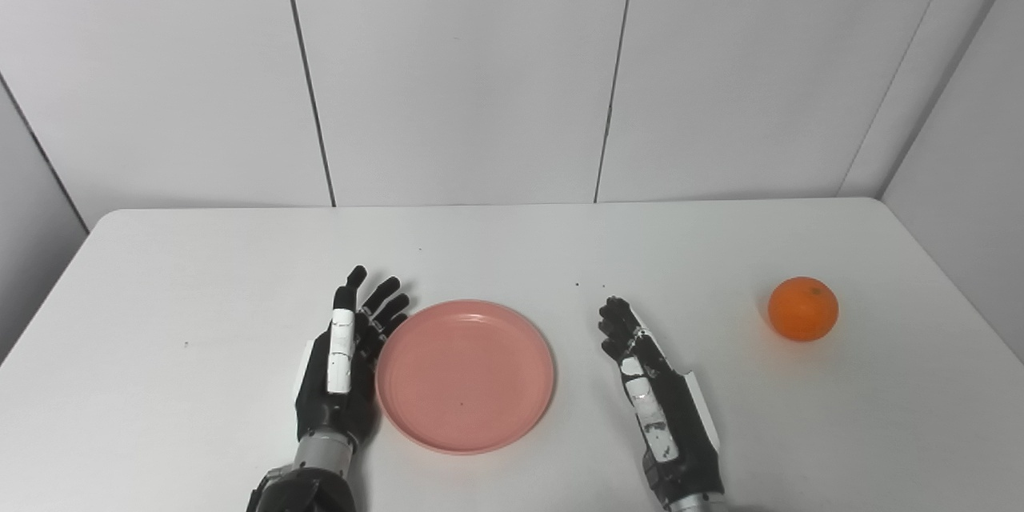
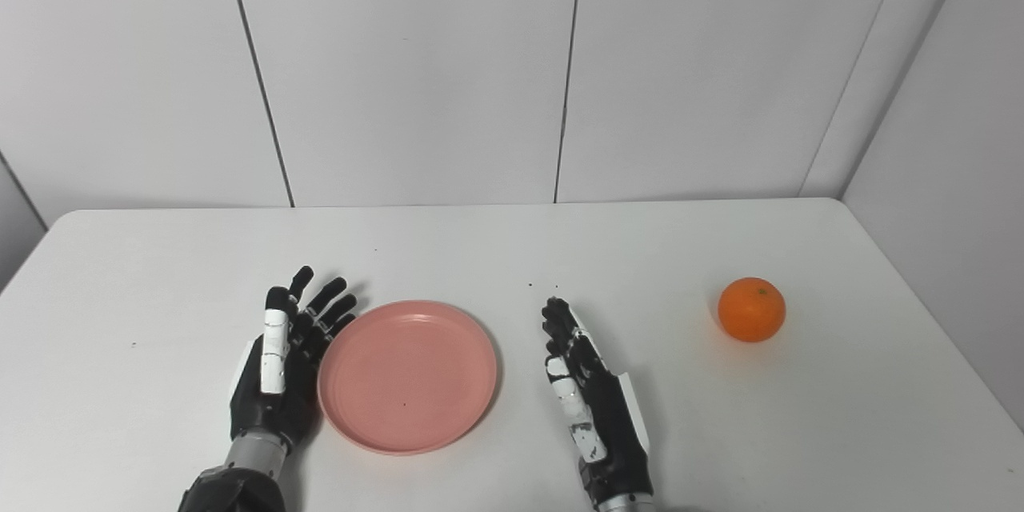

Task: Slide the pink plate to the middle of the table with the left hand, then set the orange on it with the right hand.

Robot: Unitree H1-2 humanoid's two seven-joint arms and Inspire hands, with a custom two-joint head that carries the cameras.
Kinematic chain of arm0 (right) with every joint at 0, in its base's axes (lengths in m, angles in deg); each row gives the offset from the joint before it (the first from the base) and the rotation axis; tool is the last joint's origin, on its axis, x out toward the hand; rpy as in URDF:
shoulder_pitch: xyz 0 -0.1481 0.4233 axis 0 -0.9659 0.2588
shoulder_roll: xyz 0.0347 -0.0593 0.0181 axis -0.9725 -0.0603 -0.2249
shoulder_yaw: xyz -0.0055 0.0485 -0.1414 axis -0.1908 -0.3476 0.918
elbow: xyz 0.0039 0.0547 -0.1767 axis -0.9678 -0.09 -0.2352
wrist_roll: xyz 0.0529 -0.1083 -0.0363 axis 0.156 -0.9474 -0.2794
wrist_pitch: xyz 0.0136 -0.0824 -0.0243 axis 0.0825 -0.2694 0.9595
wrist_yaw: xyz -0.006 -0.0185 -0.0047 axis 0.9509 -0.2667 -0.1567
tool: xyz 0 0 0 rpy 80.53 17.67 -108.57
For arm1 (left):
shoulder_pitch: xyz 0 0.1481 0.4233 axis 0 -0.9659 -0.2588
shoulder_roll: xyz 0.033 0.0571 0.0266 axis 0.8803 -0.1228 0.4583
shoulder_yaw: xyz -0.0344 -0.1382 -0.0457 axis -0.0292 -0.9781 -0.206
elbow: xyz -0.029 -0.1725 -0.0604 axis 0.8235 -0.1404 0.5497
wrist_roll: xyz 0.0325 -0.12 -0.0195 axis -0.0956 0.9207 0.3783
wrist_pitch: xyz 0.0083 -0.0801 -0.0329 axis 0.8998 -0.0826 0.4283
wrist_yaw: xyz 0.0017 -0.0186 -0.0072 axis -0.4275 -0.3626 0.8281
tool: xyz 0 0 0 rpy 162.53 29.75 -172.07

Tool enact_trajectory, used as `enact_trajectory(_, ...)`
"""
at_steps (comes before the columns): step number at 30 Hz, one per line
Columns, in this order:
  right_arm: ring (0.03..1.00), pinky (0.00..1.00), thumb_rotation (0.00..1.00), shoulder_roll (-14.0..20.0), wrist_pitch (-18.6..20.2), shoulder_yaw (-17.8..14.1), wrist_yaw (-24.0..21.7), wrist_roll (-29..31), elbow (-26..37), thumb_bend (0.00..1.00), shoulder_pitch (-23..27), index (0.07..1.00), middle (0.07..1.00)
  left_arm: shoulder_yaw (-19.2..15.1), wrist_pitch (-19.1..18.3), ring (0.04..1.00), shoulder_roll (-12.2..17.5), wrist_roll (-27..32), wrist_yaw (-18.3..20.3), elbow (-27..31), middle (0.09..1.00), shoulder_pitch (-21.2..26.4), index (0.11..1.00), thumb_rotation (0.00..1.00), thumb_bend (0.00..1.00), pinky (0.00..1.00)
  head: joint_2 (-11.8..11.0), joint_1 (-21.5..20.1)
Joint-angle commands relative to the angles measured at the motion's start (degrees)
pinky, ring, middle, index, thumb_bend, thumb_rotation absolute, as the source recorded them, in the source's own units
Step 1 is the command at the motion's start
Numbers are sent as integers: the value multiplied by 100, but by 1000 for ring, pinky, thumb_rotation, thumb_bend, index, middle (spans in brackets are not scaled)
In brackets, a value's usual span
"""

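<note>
With both hands spread and empty, the left hand (image 1: 340,368) beside the pink plate (image 1: 465,375) risks overshooting centre, while the orange (image 1: 802,309) may roll from the right hand (image 1: 656,400)

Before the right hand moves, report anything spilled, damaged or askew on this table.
Nothing stands out. The pink plate lies flat and empty, the orange sits whole to its right, and only a few tiny dark specks dot the table.

Plate (image 1: 465,375) on table (image 1: 160,312) between left hand (image 1: 344,368) and right hand (image 1: 658,404); orange (image 1: 802,309) far right.
</note>
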Motion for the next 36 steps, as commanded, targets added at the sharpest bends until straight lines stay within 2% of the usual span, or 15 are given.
enact_trajectory(1,931,949,864,-70,-147,61,-3,69,-460,855,-468,904,916,47,-1,838,-68,-45,16,-75,846,94,944,820,906,860,9,6)
enact_trajectory(10,939,963,865,-49,-91,45,-5,77,-486,860,-448,906,921,35,65,833,-59,-31,-1,-185,839,131,941,817,908,851,5,-2)
enact_trajectory(14,936,956,863,-57,-176,13,37,57,-522,860,-440,906,921,24,82,835,-43,-21,4,-199,840,138,944,823,906,854,2,-36)
enact_trajectory(19,909,922,848,-137,-383,-116,300,-79,-451,849,-507,884,904,9,91,839,-36,-1,6,-210,840,132,945,827,909,853,-13,-110)
enact_trajectory(21,906,911,858,-179,-454,-170,468,-204,-339,840,-578,877,910,-4,85,842,-33,31,16,-215,844,129,947,828,906,860,-11,-135)
enact_trajectory(28,901,909,892,-190,-242,-276,729,-421,307,824,-692,869,899,-37,100,845,-41,105,30,-309,846,163,951,833,895,866,-17,-217)
enact_trajectory(31,891,882,911,-158,-181,-325,804,-628,510,832,-670,868,893,-44,114,837,-39,99,24,-368,839,191,948,832,901,852,-22,-245)
enact_trajectory(36,872,839,911,97,-43,-395,890,-1429,828,825,-456,888,898,-61,145,849,-6,152,119,-398,851,203,956,835,891,868,-41,-282)
